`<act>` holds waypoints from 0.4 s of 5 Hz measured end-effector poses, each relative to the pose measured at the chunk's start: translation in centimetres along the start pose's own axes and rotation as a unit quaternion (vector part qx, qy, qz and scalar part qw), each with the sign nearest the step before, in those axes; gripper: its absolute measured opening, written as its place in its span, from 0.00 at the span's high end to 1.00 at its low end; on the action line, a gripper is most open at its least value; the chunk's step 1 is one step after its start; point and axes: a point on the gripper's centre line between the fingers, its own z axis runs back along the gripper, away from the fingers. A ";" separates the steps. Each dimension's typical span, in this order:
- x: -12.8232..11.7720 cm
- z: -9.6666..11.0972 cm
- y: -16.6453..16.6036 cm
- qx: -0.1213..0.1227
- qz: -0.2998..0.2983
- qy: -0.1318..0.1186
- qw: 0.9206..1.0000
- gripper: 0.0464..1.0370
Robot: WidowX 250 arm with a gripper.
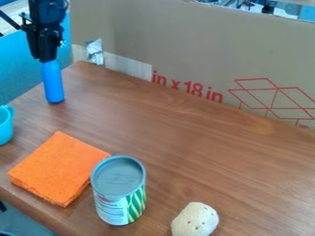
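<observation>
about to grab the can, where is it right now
In the camera view, the can stands near the table's front edge, left of centre, between the orange cloth and the pale, speckled object.

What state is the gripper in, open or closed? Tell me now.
Gripper: at the top end of the blue cylinder; whether it is open or closed on it cannot be told.

My brown wood-grain counter (178,138), seen from above.
On it I have an orange folded cloth (54,170), an upright can (120,196) by its right side, a turquoise cup (5,126) at far left, and a pale, spotted lump (194,220) lower right.
</observation>
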 end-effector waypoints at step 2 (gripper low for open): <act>0.3 -0.3 -0.2 -0.018 -0.004 -0.028 0.999 0.64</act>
